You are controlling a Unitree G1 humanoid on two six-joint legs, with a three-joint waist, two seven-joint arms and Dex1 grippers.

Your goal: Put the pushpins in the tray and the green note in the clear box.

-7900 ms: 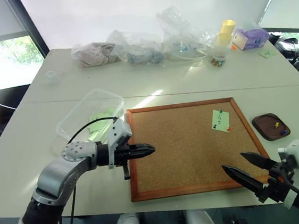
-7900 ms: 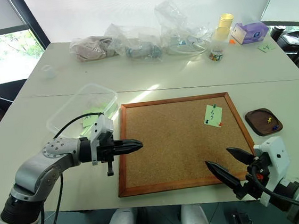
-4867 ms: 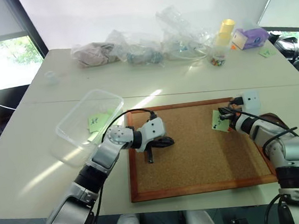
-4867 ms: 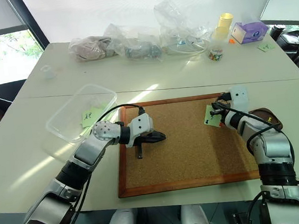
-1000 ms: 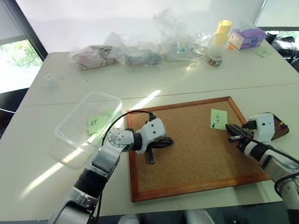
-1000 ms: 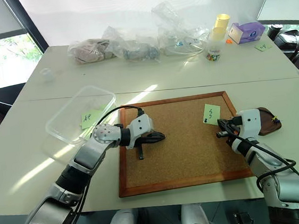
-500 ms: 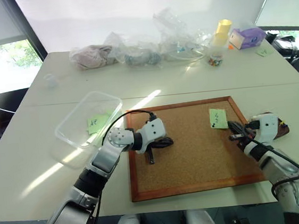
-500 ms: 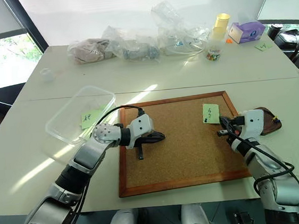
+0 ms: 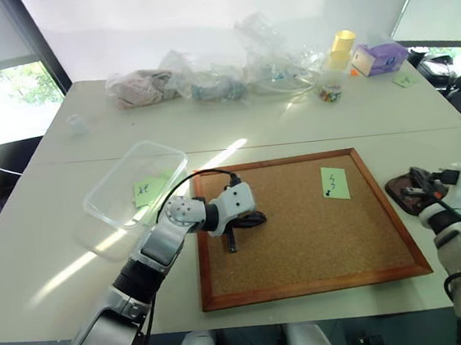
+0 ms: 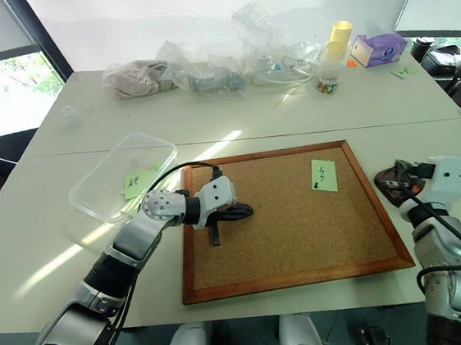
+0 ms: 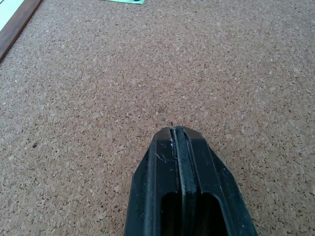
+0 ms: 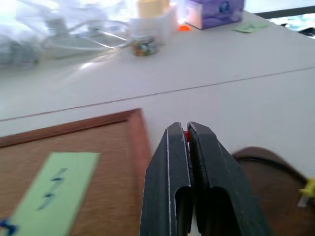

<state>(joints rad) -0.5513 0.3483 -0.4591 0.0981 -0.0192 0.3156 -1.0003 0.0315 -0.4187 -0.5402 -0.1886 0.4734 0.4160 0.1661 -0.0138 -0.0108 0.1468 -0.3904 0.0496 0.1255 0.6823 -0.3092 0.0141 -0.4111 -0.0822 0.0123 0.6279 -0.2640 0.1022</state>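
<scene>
my right gripper (image 10: 399,176) has swung from the note (image 10: 324,174) to over the tray (image 12: 275,182) at 3 o'clock, pinching a red pin (image 12: 186,135); left gripper (image 11: 175,132) empty, pinched shut on the board (image 10: 287,241); release comes next

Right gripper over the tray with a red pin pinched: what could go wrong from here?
1. The red pin is only a sliver between the right gripper's tips; it could stick or drop outside the tray.
2. The green note still sits on the cork board, apparently with a blue pin at its corner; pulling the note first might tear it.
</scene>
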